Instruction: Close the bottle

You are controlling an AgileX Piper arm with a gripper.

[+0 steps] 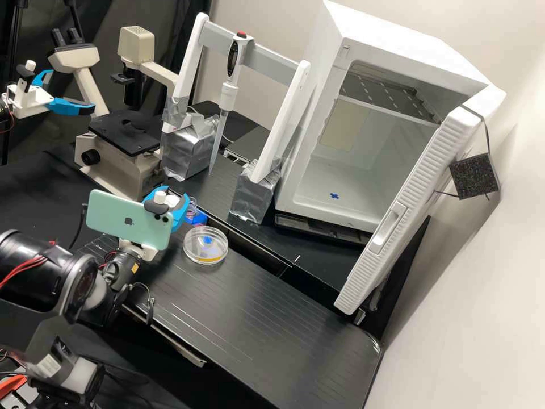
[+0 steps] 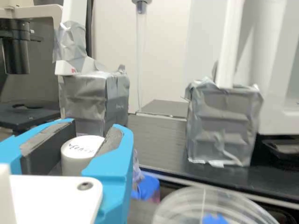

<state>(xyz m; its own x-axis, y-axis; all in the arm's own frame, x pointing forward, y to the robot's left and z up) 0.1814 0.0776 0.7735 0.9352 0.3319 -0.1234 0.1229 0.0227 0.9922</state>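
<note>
At bench (image 1: 267, 295), end effector (image 2: 92, 137): clamped on cap (image 2: 79, 154).
Bottle (image 1: 193, 203): near cap, apparently open.
Closure: cap gripped; seating and tightening judged outstanding.

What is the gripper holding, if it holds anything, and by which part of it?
A white cap, held by its side wall in the gripper, between the two dark pads.

Looks like glossy, clear plastic on dish (image 1: 197, 259) beside claw (image 1: 172, 203); crinkled, metallic on blocks (image 2: 226, 126) beyond; smooth, matt on cap (image 2: 76, 162) within.
</note>
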